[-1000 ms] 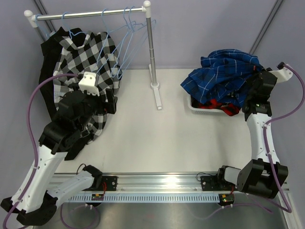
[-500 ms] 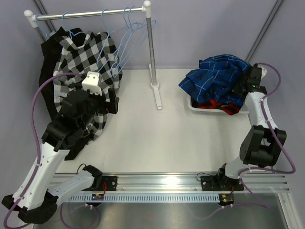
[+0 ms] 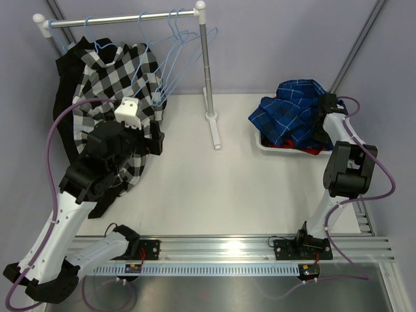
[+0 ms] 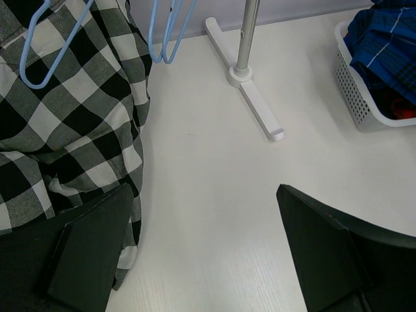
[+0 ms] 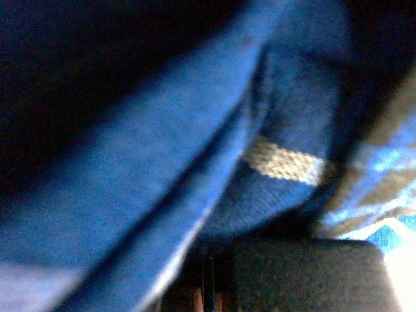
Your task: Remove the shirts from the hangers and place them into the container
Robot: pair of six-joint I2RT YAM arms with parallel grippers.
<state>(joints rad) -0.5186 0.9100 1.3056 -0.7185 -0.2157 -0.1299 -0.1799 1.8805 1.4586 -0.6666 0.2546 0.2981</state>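
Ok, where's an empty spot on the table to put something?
The bare table between the rail's foot and the white basket, and the strip between the checked shirt and that foot. Crowded: the basket, heaped with the blue shirt.

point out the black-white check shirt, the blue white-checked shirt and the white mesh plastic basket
black-white check shirt (image 3: 129, 70), top view, front panel
blue white-checked shirt (image 3: 286, 114), top view, middle of pile
white mesh plastic basket (image 4: 356, 97), left wrist view, perforated side wall
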